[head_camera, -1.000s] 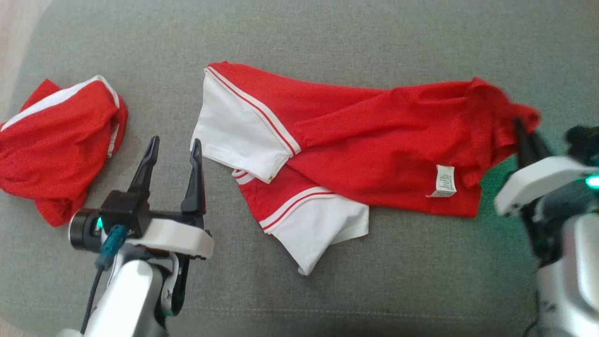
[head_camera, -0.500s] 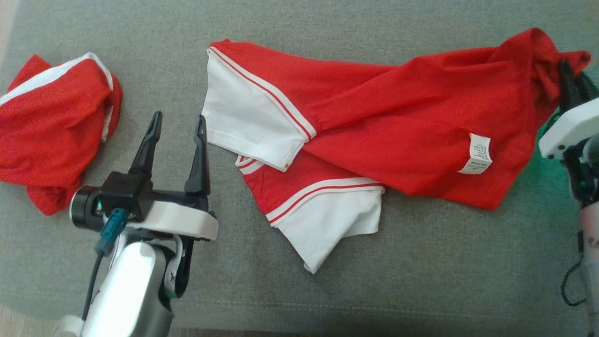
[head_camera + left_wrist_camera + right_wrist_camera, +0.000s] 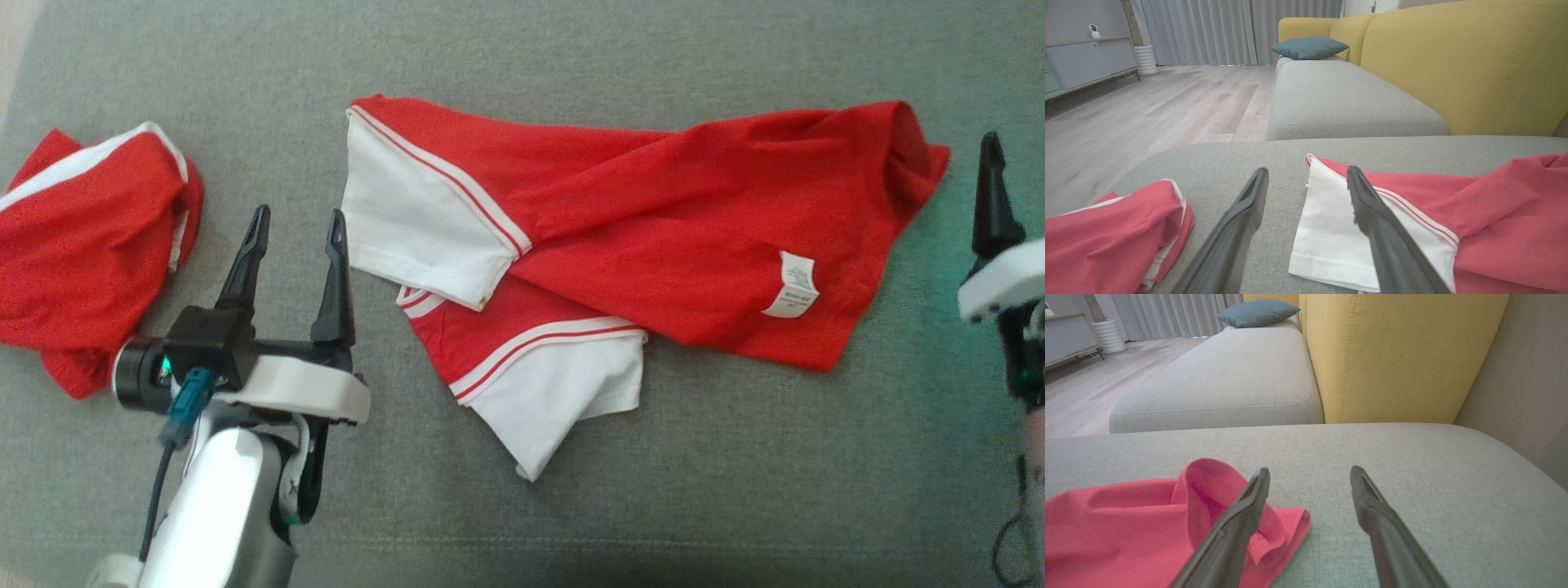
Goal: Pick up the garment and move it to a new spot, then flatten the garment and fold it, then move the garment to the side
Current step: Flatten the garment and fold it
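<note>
The left gripper (image 3: 298, 214) stood wide open over the grey cushion (image 3: 735, 474), with nothing between its fingers. Just beside its right finger lay the shirt (image 3: 653, 220), white sleeve (image 3: 412, 220) nearest. In the left wrist view that finger crossed in front of the sleeve's edge, and whether it touched the cloth could not be told. Near the gripper's other side sat a crumpled red-and-white bundle (image 3: 90, 245), apart from the shirt.

The right gripper (image 3: 1310, 470) was also spread wide and held nothing. The shirt's red end lay just to its left, where a raised fold (image 3: 1216, 486) of cloth stood up beside the left finger. In the head view a narrow strip of cushion separated the finger from the shirt's corner. Ahead of this gripper and to its right was bare cushion.

The shirt stretched between the two grippers, flat on the cushion but wrinkled and doubled over lengthwise. A second sleeve (image 3: 555, 392) stuck out from under it towards the robot, and a white label (image 3: 792, 284) faced up nearer the right gripper.
</note>
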Controlling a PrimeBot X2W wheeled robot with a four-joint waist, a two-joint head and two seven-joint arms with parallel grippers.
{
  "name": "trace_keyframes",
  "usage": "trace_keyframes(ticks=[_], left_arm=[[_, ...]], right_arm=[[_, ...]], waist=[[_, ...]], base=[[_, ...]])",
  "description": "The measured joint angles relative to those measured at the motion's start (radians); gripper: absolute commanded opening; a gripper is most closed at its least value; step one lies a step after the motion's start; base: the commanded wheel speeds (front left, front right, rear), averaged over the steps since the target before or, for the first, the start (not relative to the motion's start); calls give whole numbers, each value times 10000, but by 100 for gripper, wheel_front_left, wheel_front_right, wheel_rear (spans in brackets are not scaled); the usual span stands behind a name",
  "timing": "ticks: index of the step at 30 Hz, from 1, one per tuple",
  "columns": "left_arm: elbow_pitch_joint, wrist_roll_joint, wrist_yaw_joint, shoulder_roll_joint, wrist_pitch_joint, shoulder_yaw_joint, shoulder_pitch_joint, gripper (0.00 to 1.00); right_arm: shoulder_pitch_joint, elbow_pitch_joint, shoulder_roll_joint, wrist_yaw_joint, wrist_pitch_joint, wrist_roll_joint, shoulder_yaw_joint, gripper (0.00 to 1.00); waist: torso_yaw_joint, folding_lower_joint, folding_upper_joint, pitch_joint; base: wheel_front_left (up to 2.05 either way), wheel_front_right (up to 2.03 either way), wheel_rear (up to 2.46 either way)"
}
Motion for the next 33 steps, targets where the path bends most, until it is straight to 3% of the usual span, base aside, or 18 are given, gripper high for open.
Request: trace_keyframes(ticks=[7, 15, 23, 33], left_arm=[[52, 17, 4, 54, 0, 263, 496, 100], [222, 15, 17, 169, 0, 267, 805, 100], [268, 12, 90, 265, 15, 259, 1085, 100], [221, -10, 180, 328, 65, 242, 1204, 100]], right_arm=[[1663, -2596, 905, 0, -146, -397, -107, 100], [3690, -4957, 1879, 0, 652, -606, 272, 100], [4788, -5747, 2284, 0, 1024, -593, 520, 100], [4885, -5986, 2414, 0, 1248, -593, 650, 100]], waist=[[-229, 0, 0, -521], [-322, 0, 0, -1013], [-335, 0, 1, -1384], [-371, 0, 0, -1462]], base=[[0, 0, 0], [0, 0, 0], [0, 0, 0], [0, 0, 0]])
